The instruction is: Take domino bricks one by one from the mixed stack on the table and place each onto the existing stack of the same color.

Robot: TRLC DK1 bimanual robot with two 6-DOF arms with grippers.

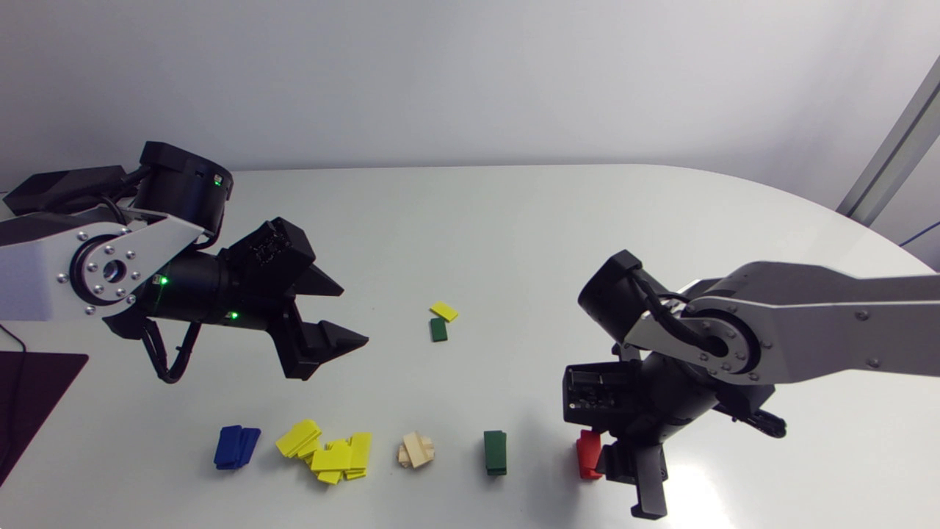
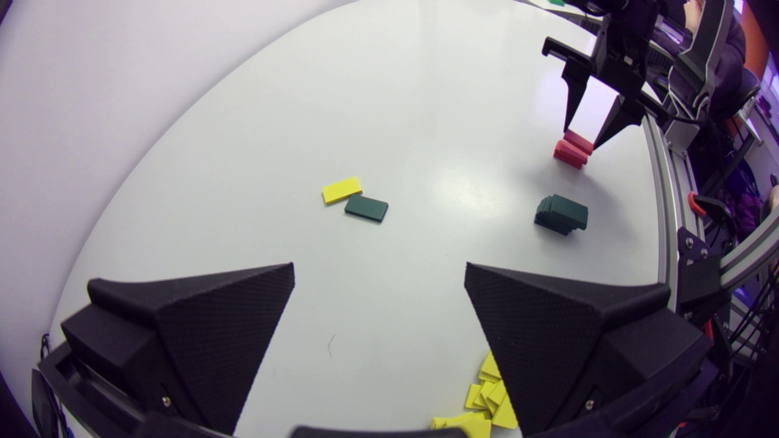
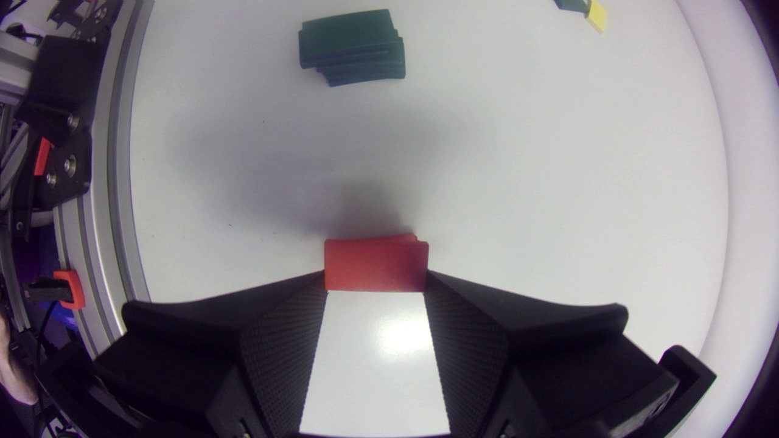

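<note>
Two loose bricks lie side by side mid-table, a yellow brick (image 1: 443, 311) (image 2: 341, 190) and a dark green brick (image 1: 438, 330) (image 2: 366, 207). Along the front edge stand a blue stack (image 1: 236, 447), a scattered yellow pile (image 1: 328, 451), a wooden stack (image 1: 416, 450), a green stack (image 1: 495, 452) (image 3: 353, 47) and a red stack (image 1: 588, 454) (image 2: 572, 152). My right gripper (image 1: 601, 461) (image 3: 375, 286) is shut on a red brick (image 3: 375, 264) at the top of the red stack. To the left of the loose bricks, my left gripper (image 1: 354, 316) (image 2: 378, 274) hovers open and empty.
A dark mat (image 1: 29, 397) lies at the table's front left corner. The table's front edge runs close in front of the row of stacks.
</note>
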